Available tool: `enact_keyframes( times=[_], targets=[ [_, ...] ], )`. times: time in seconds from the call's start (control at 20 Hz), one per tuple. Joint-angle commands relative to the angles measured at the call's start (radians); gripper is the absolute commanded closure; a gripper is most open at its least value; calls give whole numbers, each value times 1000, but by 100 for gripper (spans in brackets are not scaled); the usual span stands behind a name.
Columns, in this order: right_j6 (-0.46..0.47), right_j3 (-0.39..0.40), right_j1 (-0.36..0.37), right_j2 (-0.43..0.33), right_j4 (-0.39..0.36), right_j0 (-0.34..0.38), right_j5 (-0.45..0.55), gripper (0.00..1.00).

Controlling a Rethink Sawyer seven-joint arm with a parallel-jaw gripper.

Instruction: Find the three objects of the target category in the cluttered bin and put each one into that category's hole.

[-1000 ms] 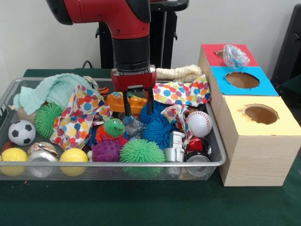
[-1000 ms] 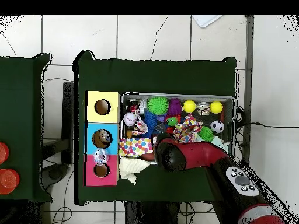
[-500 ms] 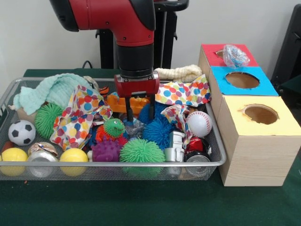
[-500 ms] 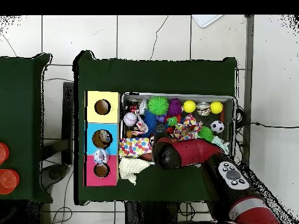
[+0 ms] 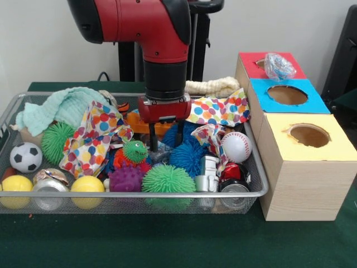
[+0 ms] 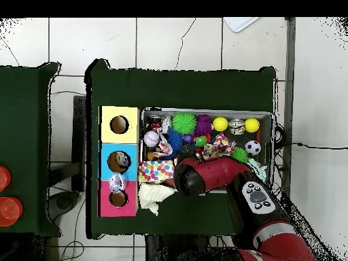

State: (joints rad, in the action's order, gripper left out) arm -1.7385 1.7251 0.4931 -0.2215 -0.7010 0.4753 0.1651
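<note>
My gripper [image 5: 166,145] hangs low in the wire bin [image 5: 257,167], open. Its left finger [image 5: 153,140] reaches down to a grey crumpled plastic wad [image 5: 160,151]; the right finger is partly hidden behind a blue spiky ball [image 5: 188,154]. An orange toy [image 5: 139,121] lies just behind the gripper. In the overhead view the red arm [image 6: 204,175] covers the gripper. Three boxes with holes stand beside the bin: yellow [image 5: 308,135], blue [image 5: 287,95] and red [image 5: 254,60], with a clear plastic wad [image 5: 278,66] on the red one.
The bin also holds green [image 5: 165,179] and purple [image 5: 125,179] spiky balls, a small green ball with eyes [image 5: 135,151], a baseball [image 5: 236,146], a soccer ball [image 5: 25,157], yellow balls [image 5: 87,186], cans [image 5: 234,187], spotted cloths [image 5: 95,137] and a teal cloth [image 5: 67,106].
The gripper has dropped lower into the bin, its fingers now sunk among the blue spiky ball and the plastic wad. Nothing has been picked up.
</note>
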Motion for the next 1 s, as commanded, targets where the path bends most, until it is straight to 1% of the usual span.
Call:
enact_keyframes(
  times=[0.05, 0.2, 0.3, 0.45, 0.5, 0.65, 0.7, 0.75, 1.0],
  targets=[
    [18, -113, -92, 40, -105, -18, 19, 0],
    [-5, -145, -106, 83, -125, -53, 6, 0],
    [-2, -165, -112, 110, -148, -78, 11, 0],
    [-43, -183, -121, 145, -148, -101, -21, 0],
    [-57, -186, -125, 155, -144, -106, -39, 100],
    [-50, -180, -124, 126, -127, -80, -34, 100],
    [-16, -170, -107, 94, -140, -64, -40, 100],
    [4, -161, -93, 82, -138, -57, -18, 100],
    [34, -58, 9, -3, -77, 18, 49, 100]
  ],
)
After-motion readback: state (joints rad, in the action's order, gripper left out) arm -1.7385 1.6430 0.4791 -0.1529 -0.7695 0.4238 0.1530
